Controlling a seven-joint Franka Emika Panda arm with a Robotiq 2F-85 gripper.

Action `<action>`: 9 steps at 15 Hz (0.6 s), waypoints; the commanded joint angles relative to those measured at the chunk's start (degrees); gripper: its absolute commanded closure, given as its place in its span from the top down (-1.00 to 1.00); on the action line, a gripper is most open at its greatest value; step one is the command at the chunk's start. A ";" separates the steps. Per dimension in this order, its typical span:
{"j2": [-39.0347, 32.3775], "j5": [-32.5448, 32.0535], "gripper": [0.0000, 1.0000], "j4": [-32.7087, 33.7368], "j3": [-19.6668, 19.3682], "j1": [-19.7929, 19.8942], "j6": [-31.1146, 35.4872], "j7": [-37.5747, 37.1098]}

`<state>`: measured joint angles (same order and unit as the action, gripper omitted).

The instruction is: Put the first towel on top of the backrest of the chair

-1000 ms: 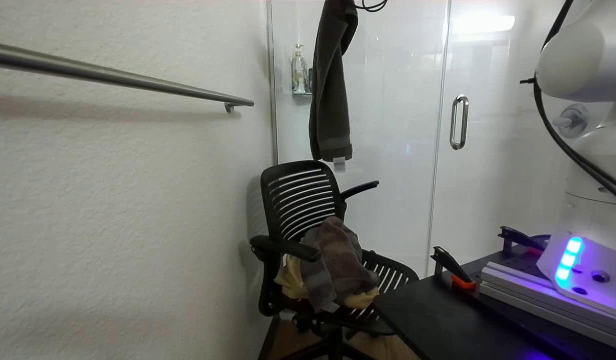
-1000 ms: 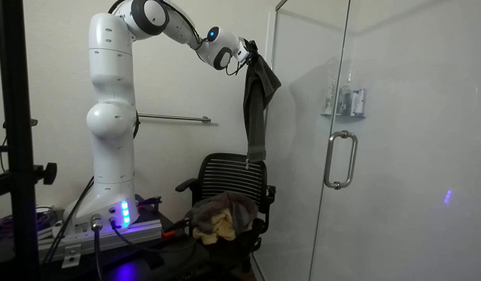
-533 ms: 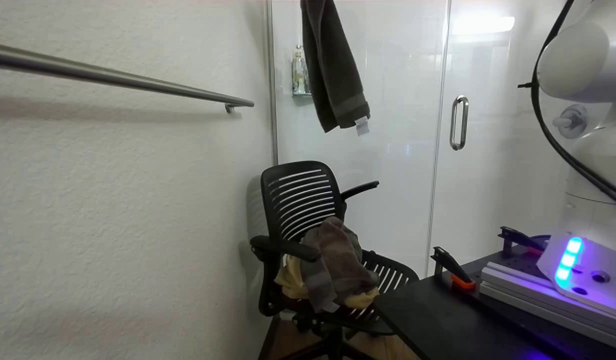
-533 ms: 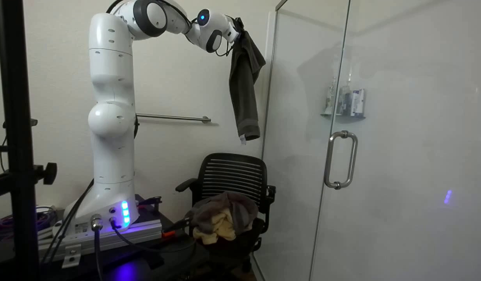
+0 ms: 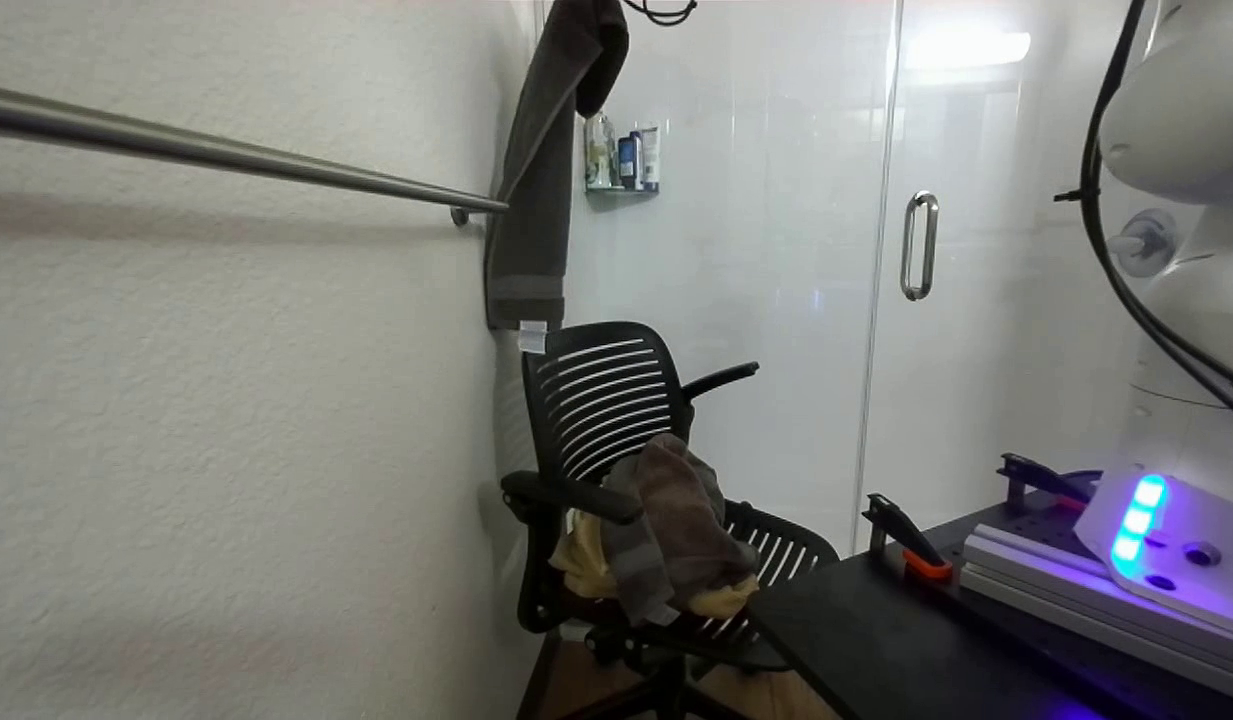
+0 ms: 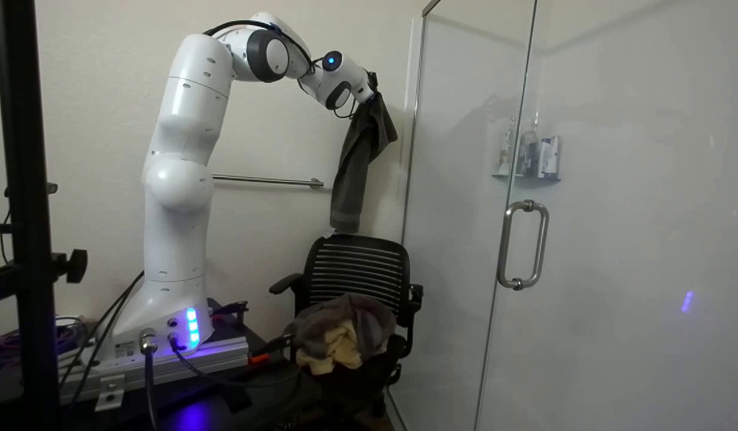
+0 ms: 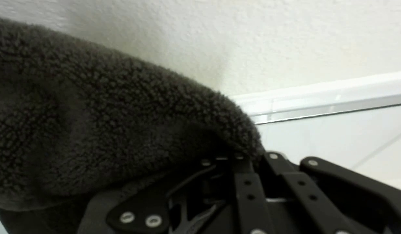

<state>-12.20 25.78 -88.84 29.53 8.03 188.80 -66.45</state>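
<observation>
Towel (image 6: 355, 161), charcoal-grey, is being suspended above the backrest (image 6: 357, 266) of the black chair (image 5: 571, 493). In the wrist view, a fold of it is being pinched between the fingers (image 7: 244, 167) of the gripper (image 7: 257, 159), which are being pressed together on the cloth; its nubby surface is being shown at close range. In both exterior views the towel is being held lengthwise at a slight slant, its lower hem being shown near one upper corner of the backrest. A white tag (image 5: 532, 337) is being shown overlapping that corner in an exterior view; whether the two are being touched together cannot be told.

Brown-grey and yellow cloths (image 6: 345, 329) are being supported in a heap on the ribbed seat (image 5: 801, 525). The white arm (image 6: 180, 179) is being carried by a metal rail (image 5: 1076, 605) on the black table (image 5: 826, 625); in its smooth top a violet gleam is being reflected near the base's blue light (image 5: 1137, 520), and two clamps (image 5: 898, 525) are being seen along the edge.

The room is being bounded by a pale, rough-textured wall (image 5: 226, 420), along which a metal bar (image 5: 226, 150) is being carried, and by clear glass (image 5: 786, 330), by which a steel handle (image 6: 543, 239) is being borne. Behind the glass, bottles (image 5: 631, 160) are being held upright on a small shelf (image 5: 621, 192); high on the glass, a white glare is being reflected. Beneath the chair, a strip of brown floor (image 5: 776, 695) is being exposed. In an exterior view, a black post (image 6: 27, 209) is being shown upright in the foreground.
</observation>
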 commanded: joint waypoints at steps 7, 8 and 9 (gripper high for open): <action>-8.58 -1.05 -0.97 -3.27 -11.12 -7.67 1.19 -0.12; -8.51 -0.55 -0.97 -4.60 -15.85 -10.10 1.09 -0.59; -9.20 -0.29 -0.97 -4.75 -18.34 -11.18 0.68 -0.86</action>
<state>-21.25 24.23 -91.72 18.94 0.71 189.89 -66.18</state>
